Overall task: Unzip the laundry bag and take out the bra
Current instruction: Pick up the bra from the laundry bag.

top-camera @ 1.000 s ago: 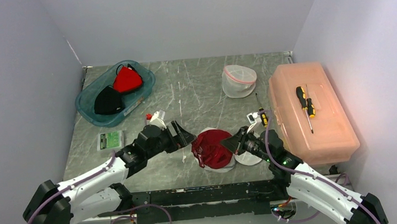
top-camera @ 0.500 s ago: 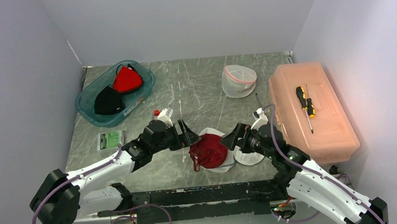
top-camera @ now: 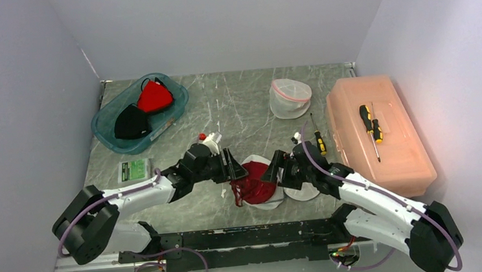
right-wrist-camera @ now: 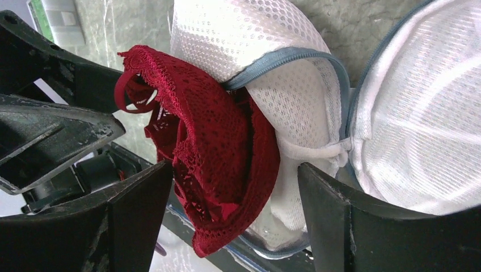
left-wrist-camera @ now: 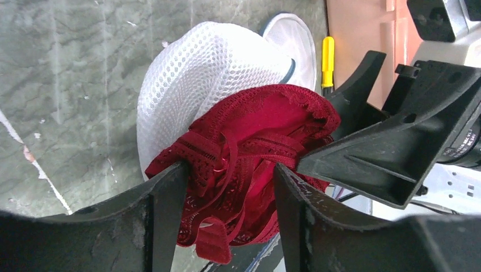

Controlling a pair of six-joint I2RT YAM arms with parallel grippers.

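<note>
The white mesh laundry bag (top-camera: 266, 202) lies unzipped near the table's front edge, its two halves spread apart. The red lace bra (top-camera: 253, 182) spills out of the left half. My left gripper (top-camera: 233, 166) comes in from the left. In the left wrist view its jaws (left-wrist-camera: 230, 170) straddle the bunched bra (left-wrist-camera: 255, 124), still apart, with the bag (left-wrist-camera: 193, 68) behind. My right gripper (top-camera: 272, 172) comes in from the right and is open. In the right wrist view its jaws (right-wrist-camera: 235, 170) stand wide around the bra (right-wrist-camera: 215, 130) and the bag's zipped rim (right-wrist-camera: 249, 39).
A teal bin (top-camera: 109, 134) at the back left holds a red and a black garment. A second mesh bag (top-camera: 289, 98) stands at the back. An orange box (top-camera: 396, 163) carrying two screwdrivers (top-camera: 371, 126) fills the right side. Another screwdriver (top-camera: 318, 139) and a green packet (top-camera: 134, 170) lie on the table.
Both arms have moved in toward the bra from either side. The right gripper went from shut to wide open. The left jaws have narrowed around the bra.
</note>
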